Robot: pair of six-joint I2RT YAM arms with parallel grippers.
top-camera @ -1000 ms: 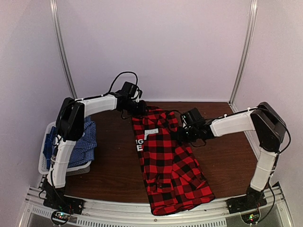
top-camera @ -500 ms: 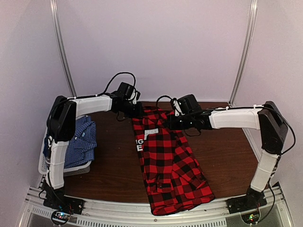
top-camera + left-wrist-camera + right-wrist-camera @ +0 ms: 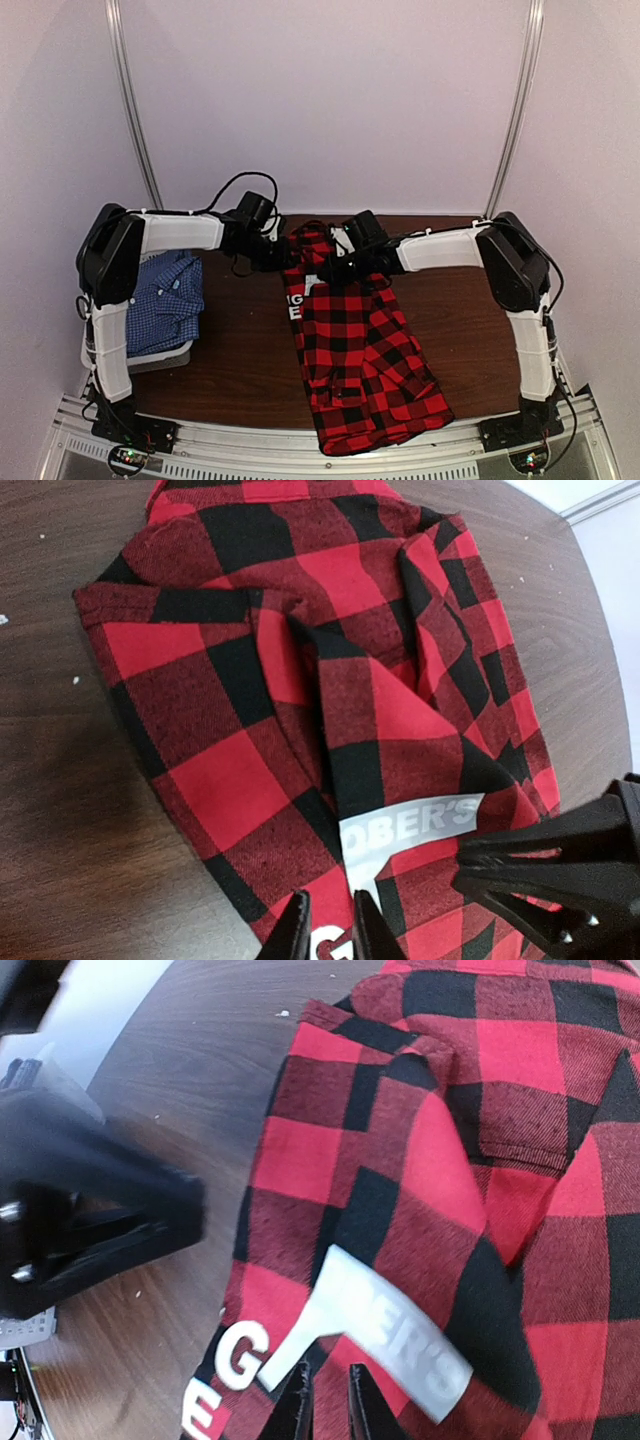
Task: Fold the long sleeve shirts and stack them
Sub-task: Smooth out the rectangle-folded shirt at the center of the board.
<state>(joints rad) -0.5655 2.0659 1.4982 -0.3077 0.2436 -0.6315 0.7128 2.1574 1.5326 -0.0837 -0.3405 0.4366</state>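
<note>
The red-and-black plaid shirt (image 3: 360, 350) lies lengthwise on the brown table, collar end at the back. Its white label (image 3: 420, 825) shows near the collar, also in the right wrist view (image 3: 385, 1335). My left gripper (image 3: 283, 262) is at the shirt's back left edge. Its fingers are nearly together above the cloth beside the label (image 3: 330, 930). My right gripper (image 3: 322, 272) reaches in from the right, facing the left one. Its jaws are narrowed above the cloth just below the label (image 3: 330, 1400). The blue-and-white check shirt (image 3: 165, 300) lies bunched at the left.
A pale grey basket (image 3: 90, 345) under the blue shirt stands at the table's left edge. Bare brown tabletop (image 3: 240, 340) lies between basket and plaid shirt. The shirt's hem hangs over the near edge by the metal rail (image 3: 300, 455). White walls enclose the table.
The right arm swung left across the top of the plaid shirt to the label. The left gripper shifted slightly left and nearer. Both pairs of jaws narrowed.
</note>
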